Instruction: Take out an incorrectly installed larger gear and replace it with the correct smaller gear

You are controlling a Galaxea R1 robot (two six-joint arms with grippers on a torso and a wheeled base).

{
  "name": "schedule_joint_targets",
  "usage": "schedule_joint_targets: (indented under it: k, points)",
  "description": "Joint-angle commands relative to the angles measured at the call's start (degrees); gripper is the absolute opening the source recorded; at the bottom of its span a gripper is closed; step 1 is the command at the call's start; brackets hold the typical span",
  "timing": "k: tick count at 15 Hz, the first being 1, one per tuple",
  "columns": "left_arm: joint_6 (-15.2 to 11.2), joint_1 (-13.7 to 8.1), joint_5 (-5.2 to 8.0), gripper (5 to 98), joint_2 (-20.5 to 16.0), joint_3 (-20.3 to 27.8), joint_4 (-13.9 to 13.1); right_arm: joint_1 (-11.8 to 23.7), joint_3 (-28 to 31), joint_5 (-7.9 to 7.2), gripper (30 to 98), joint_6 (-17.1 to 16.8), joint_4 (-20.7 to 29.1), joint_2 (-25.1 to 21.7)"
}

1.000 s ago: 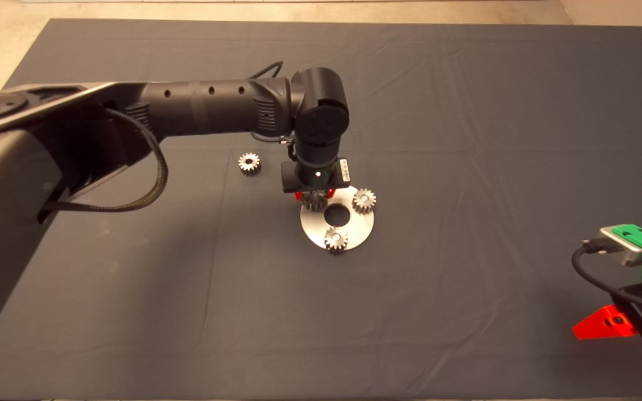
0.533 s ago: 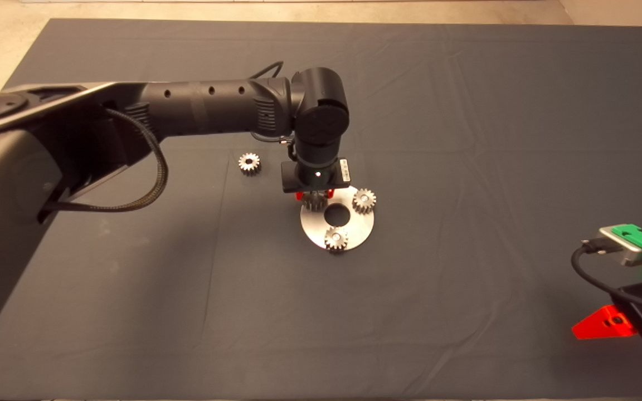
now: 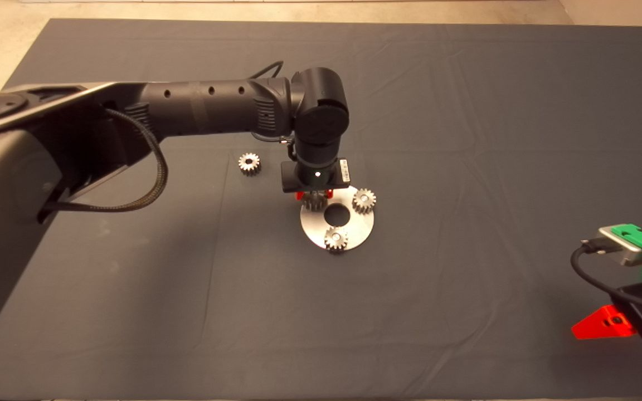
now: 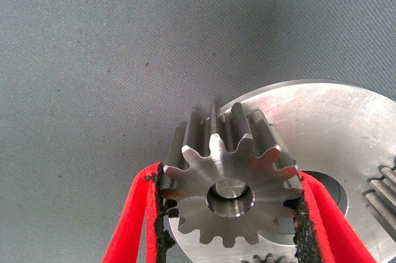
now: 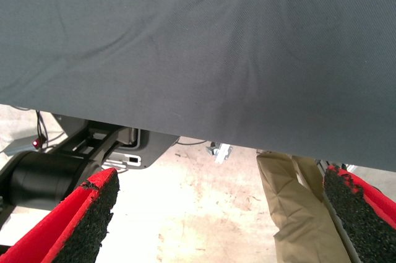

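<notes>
the dark mat (image 3: 466, 139) carries a round metal plate (image 3: 354, 231) with two small gears on its pegs (image 3: 364, 200) (image 3: 336, 239). the left gripper (image 3: 314, 195) stands over the plate's rim, its pads pressed on both sides of the larger gear (image 4: 230, 184), which sits on its peg, while the smaller gear (image 3: 249, 163) lies loose on the mat, well apart. the right gripper (image 3: 605, 323) waits at the mat's lower right edge, fingers spread wide and holding nothing.

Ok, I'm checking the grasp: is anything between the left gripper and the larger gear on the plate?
Nothing visible. The left gripper has its pads against the larger gear's teeth on both sides, and the gear sits on its pin on the round plate.
</notes>
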Motion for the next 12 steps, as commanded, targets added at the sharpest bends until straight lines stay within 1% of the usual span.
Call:
schedule_joint_targets:
  k: [1,4,5,6,8,9,11,12]
  points:
    - [2.57,-1.34,1.14,34.8,-0.17,0.22,0.16,1.08,0.34,-7.30,87.7,0.42,-0.19,1.01]
    - [2.57,-1.34,1.45,31.7,-0.66,0.13,0.07,1.17,0.43,-7.30,87.7,0.42,-0.19,0.83]
    - [2.83,-1.34,3.20,31.7,-1.68,0.13,0.07,1.17,0.43,-7.30,87.7,0.42,-0.19,0.83]
    - [3.35,-1.34,4.46,31.6,-3.46,0.38,0.07,1.17,0.52,-7.30,87.7,0.42,-0.10,0.83]
    - [4.80,-1.34,4.57,31.6,-7.52,1.04,0.07,1.17,0.60,-7.30,87.7,0.47,-0.10,0.83]
    - [5.71,-1.34,4.57,30.0,-8.82,2.14,0.07,1.17,0.52,-7.30,87.7,0.50,-0.10,0.98]
    - [5.91,-1.43,4.57,29.1,-9.31,4.28,-0.48,1.17,0.43,-7.30,87.7,0.52,-0.10,1.10]
    - [5.82,-1.51,4.48,29.1,-9.05,5.32,-1.50,1.09,0.43,-7.30,87.7,1.12,-0.10,1.27]
